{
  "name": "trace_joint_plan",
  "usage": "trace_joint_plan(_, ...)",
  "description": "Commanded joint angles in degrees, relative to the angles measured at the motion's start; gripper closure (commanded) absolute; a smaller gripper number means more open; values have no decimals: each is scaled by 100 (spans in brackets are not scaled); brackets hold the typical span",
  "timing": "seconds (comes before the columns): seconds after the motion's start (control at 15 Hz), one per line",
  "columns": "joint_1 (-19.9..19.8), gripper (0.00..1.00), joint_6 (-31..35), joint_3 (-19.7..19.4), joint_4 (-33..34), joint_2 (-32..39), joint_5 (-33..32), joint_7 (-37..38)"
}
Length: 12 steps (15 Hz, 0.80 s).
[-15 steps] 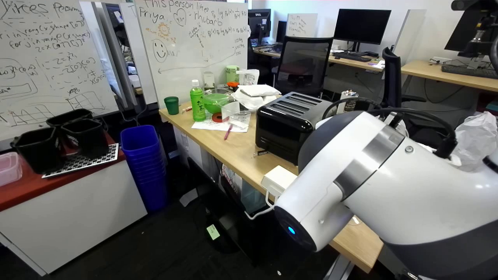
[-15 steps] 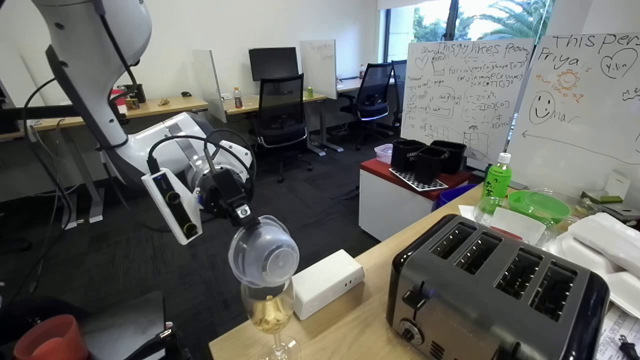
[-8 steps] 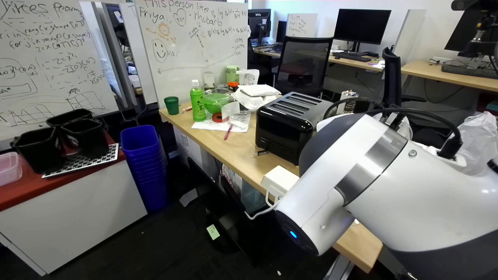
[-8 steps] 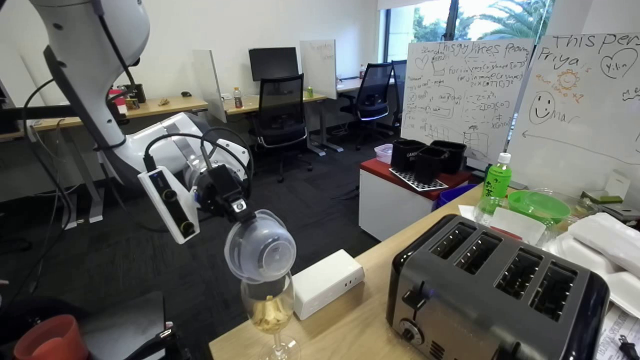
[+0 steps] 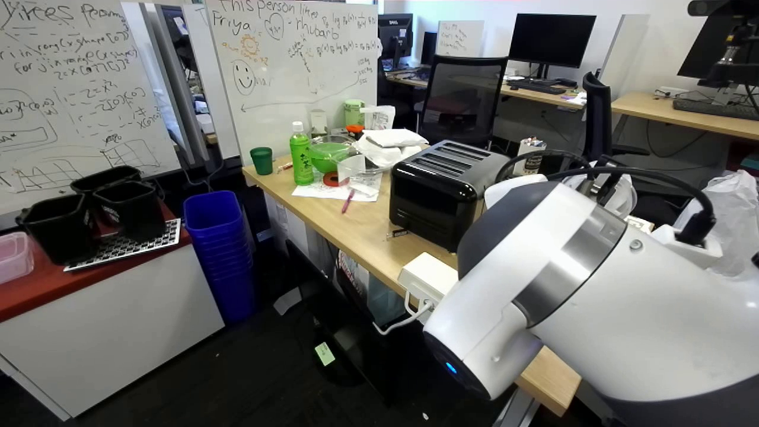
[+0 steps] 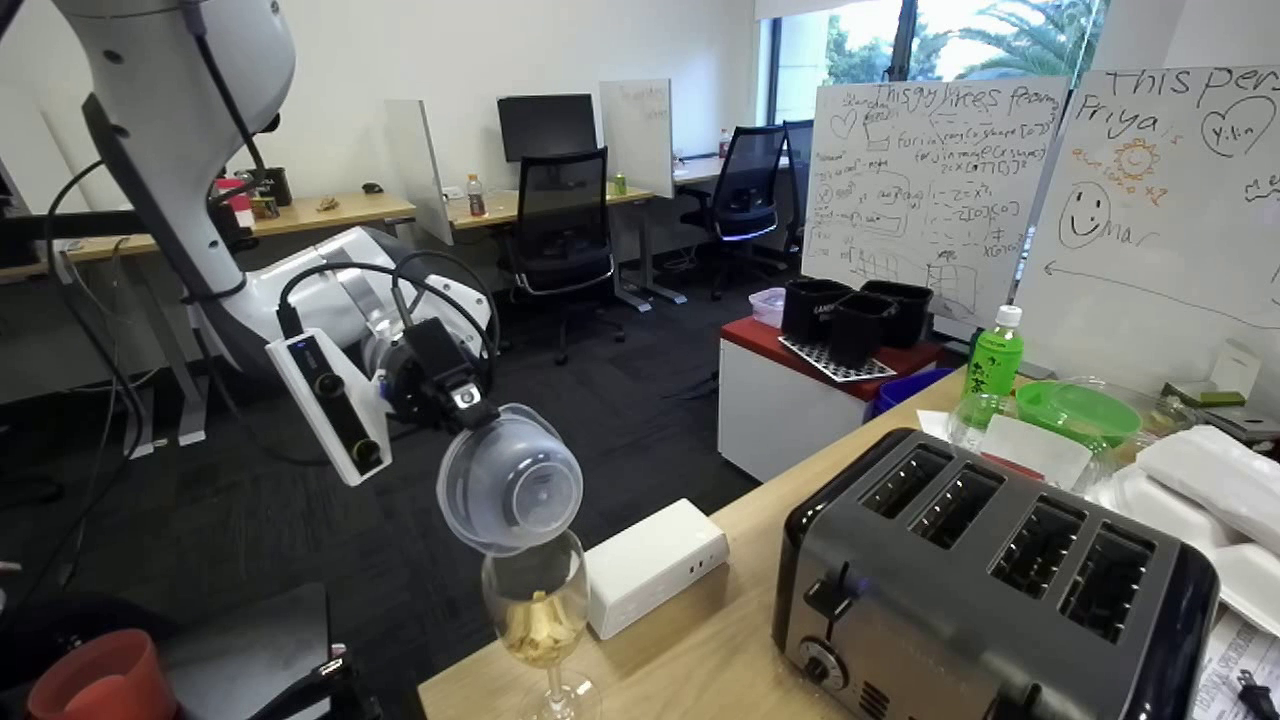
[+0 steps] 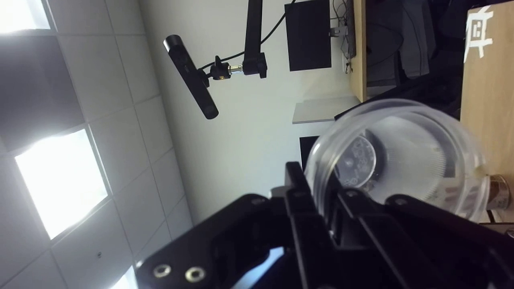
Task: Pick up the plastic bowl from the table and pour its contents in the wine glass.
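Because tipping probably helps it pour, the plastic bowl (image 6: 512, 482) hangs tilted near the top of the wine glass (image 6: 532, 574), its rim pinched tight in the gripper (image 7: 316, 185).

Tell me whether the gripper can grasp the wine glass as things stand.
Probably not: the gripper is shut on the plastic bowl, and in an exterior view the tipped bowl overlaps the rim of the wine glass.

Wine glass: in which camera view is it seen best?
An exterior view shows the wine glass best: it appears nearly whole, with pale pieces inside. I cannot see it in the wrist view, nor in an exterior view where the arm probably blocks it.
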Motion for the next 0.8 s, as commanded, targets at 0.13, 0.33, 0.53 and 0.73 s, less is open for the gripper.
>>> trace_joint_plan(0.13,74,97,-376,-19,126,216,-123,107)
trace_joint_plan(0.33,80,97,-448,-17,148,250,-140,102)
trace_joint_plan(0.53,98,97,-579,-29,207,329,-166,119)
trace_joint_plan(0.73,100,97,-691,-26,256,380,-186,135)
